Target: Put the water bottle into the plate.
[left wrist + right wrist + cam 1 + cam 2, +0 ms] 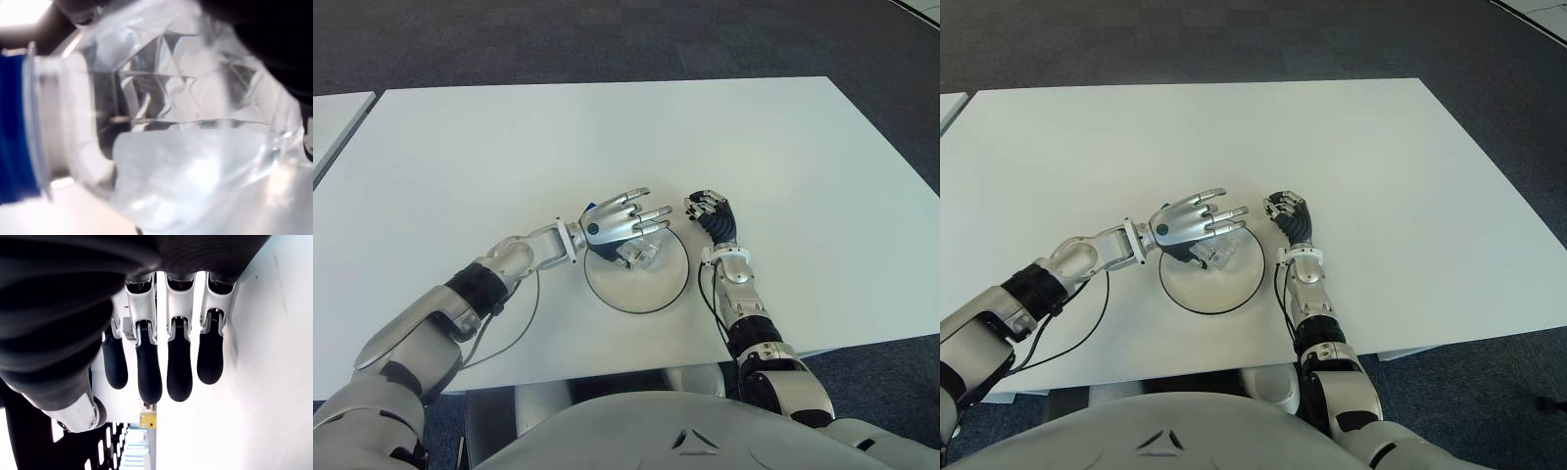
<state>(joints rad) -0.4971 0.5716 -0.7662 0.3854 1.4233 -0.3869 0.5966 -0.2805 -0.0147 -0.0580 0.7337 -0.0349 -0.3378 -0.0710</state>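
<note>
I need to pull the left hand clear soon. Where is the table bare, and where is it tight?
Bare: the table beyond both hands and far right. Tight: left hand spread over the water bottle on the plate, right hand beside its right rim.

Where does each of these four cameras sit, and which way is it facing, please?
Left eye view: on the head, looking forward and down at the white table; both arms show, left hand over the plate, fingers extended.
Right eye view: beside it, same scene slightly shifted; right hand curled beside the plate.
Left wrist view: on the left wrist, filled by the water bottle and its blue cap.
Right wrist view: on the right wrist, looking along its own curled fingers.
Shared: both eye views show bottle, plate and both hands.
</note>
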